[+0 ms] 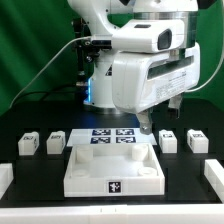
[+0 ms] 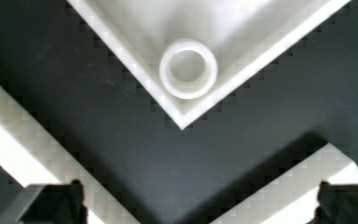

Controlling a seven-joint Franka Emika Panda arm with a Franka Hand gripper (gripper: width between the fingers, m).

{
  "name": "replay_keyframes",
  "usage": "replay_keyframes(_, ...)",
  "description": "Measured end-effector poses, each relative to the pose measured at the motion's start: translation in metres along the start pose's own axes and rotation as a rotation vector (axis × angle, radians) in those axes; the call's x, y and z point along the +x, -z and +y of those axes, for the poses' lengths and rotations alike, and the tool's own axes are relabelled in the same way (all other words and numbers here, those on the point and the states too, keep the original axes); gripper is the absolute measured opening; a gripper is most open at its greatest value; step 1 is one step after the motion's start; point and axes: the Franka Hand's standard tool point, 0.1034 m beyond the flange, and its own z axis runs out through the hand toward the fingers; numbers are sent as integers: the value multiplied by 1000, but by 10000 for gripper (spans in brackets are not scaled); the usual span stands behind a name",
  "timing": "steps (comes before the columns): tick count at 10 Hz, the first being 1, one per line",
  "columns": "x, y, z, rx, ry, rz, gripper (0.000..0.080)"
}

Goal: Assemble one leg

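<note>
The white tray-like tabletop (image 1: 113,165) lies at the front centre of the black table. Four small white legs stand beside it: two on the exterior view's left (image 1: 28,144) (image 1: 55,141) and two on its right (image 1: 168,141) (image 1: 196,140). My gripper (image 1: 146,123) hangs high just off the tabletop's front right corner and holds nothing. In the wrist view my gripper (image 2: 197,208) is open, with dark fingertips (image 2: 48,205) at both lower edges. That view shows a tabletop corner (image 2: 247,30) with a round screw hole (image 2: 188,70). No leg shows there.
The marker board (image 1: 112,137) lies flat just behind the tabletop. White blocks sit at the table's front edges on the exterior view's left (image 1: 4,177) and right (image 1: 214,174). Cables and the arm's base stand behind. White bands (image 2: 7,130) cross the wrist view.
</note>
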Motion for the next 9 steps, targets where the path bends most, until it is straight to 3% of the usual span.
replay_keyframes(9, -1, -1, -1, 2, 45, -2, 650)
